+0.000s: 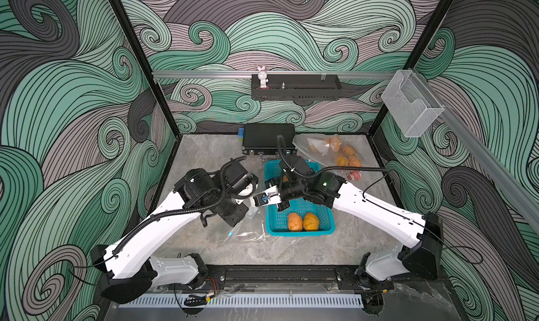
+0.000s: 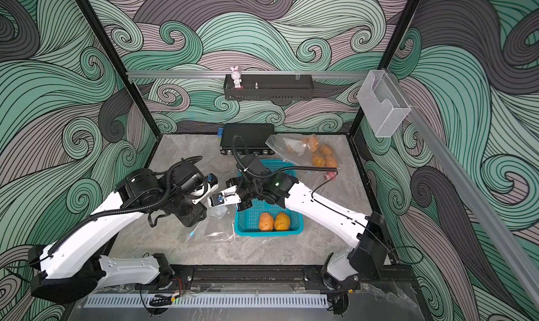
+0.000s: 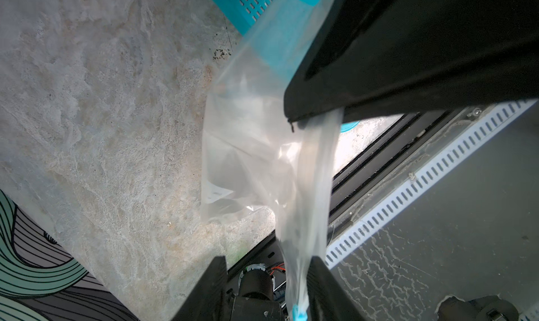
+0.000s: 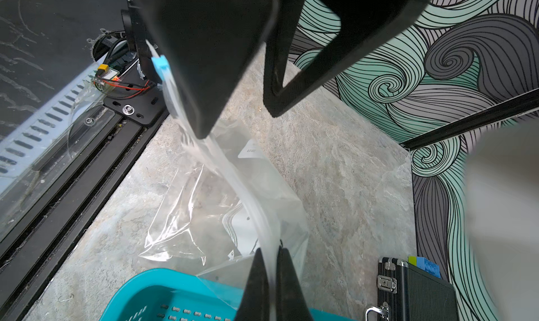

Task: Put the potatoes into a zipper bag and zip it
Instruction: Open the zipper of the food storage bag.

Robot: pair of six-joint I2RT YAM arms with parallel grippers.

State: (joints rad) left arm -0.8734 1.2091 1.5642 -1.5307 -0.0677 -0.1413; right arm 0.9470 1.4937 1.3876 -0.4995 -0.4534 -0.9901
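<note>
At least three orange-tan potatoes [image 1: 294,222] [image 2: 266,222] lie in the teal basket [image 1: 300,233] [image 2: 268,233]. Left of it an empty clear zipper bag [image 1: 248,232] [image 2: 210,229] [image 3: 248,159] [image 4: 204,217] hangs from both grippers, its bottom resting on the table. My right gripper [image 4: 271,264] is shut on the bag's zip strip. My left gripper [image 3: 267,275] stands open; the strip runs between its jaws, against one finger, with the blue slider [image 3: 298,315] [image 4: 160,67] near its base. In both top views the two grippers meet just left of the basket.
A second clear bag holding several potatoes [image 1: 344,153] [image 2: 320,156] lies at the back right, a reddish item [image 1: 354,175] beside it. A black case [image 1: 268,138] [image 4: 414,290] stands at the back wall. The black front rail [image 3: 364,165] borders the table.
</note>
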